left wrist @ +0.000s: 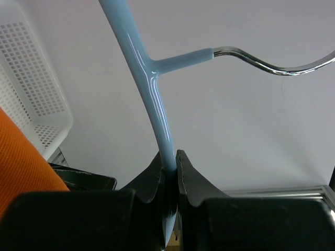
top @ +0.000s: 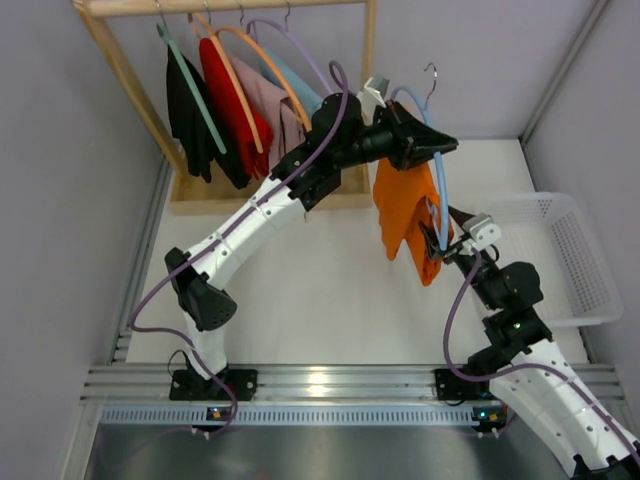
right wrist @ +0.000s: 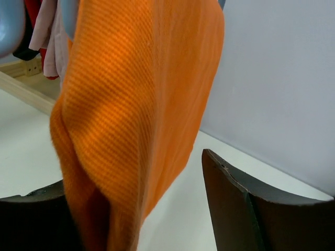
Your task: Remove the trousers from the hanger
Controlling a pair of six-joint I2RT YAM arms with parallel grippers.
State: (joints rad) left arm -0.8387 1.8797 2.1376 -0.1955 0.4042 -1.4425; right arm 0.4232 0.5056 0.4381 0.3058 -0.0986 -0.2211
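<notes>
The bright orange trousers (top: 402, 212) hang folded over the light-blue hanger (top: 437, 175), which is held in the air right of the rack. My left gripper (top: 425, 143) is shut on the hanger's upper arm; the left wrist view shows the blue bar (left wrist: 157, 99) pinched between the black fingers, with the silver hook (left wrist: 261, 60) to the right. My right gripper (top: 438, 238) is open at the trousers' lower edge. In the right wrist view the orange cloth (right wrist: 136, 115) hangs between the spread fingers, against the left one, with a gap to the right finger (right wrist: 230, 198).
A wooden rack (top: 225, 100) at the back left holds black, red and pink garments on green, orange and lavender hangers. A white mesh basket (top: 570, 255) sits at the right edge, also in the left wrist view (left wrist: 31, 89). Grey walls enclose the white table.
</notes>
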